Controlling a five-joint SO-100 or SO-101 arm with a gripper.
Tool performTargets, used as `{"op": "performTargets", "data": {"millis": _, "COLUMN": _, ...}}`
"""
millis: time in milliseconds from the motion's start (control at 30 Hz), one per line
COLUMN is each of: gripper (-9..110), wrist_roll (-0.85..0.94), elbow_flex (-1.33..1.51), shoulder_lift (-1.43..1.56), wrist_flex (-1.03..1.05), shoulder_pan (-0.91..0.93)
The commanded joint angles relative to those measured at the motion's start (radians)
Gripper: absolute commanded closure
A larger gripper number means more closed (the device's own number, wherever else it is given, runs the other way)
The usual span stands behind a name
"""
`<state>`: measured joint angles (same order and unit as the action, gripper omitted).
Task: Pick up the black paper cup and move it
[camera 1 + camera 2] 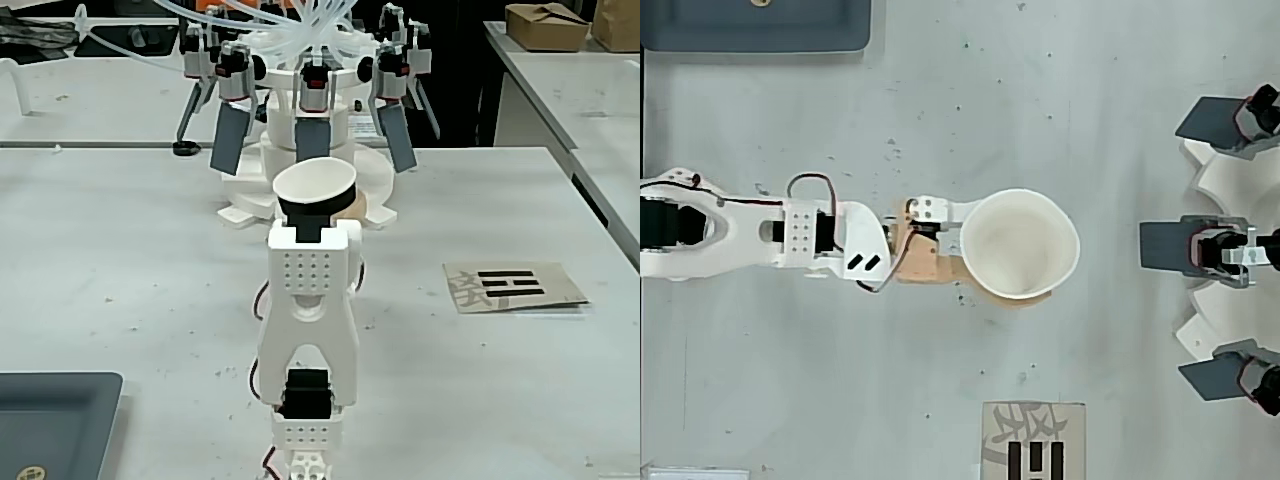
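Here the gripper was clamped on the black paper cup, upright, facing the white machine's dark grey paddles.

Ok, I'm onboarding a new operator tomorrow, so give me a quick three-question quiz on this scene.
1. True or false: the cup is upright, with its open mouth facing up.
2. In the overhead view, which lies nearer the cup: A) the grey tray at the top left, or B) the printed card at the bottom?
3. Fill in: the machine beyond the cup carries flat dark grey ____.

Key
1. True; its white inside shows from above.
2. B.
3. Paddles.
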<state>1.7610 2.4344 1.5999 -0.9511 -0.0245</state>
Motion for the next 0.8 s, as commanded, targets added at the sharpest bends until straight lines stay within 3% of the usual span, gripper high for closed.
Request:
{"op": "performTargets", "data": {"millis": 0, "gripper": 91, "wrist_roll": 0.006, "elbow_flex": -0.118, "shoulder_lift": -0.008, "wrist_flex": 0.025, "shoulder_pan": 0.008}}
{"op": "performTargets", "data": {"millis": 767, "gripper": 91, "wrist_roll": -0.002, "elbow_flex": -0.466, "shoulder_lift": -0.215, "wrist_flex": 0.172, "shoulder_pan": 0.006}}
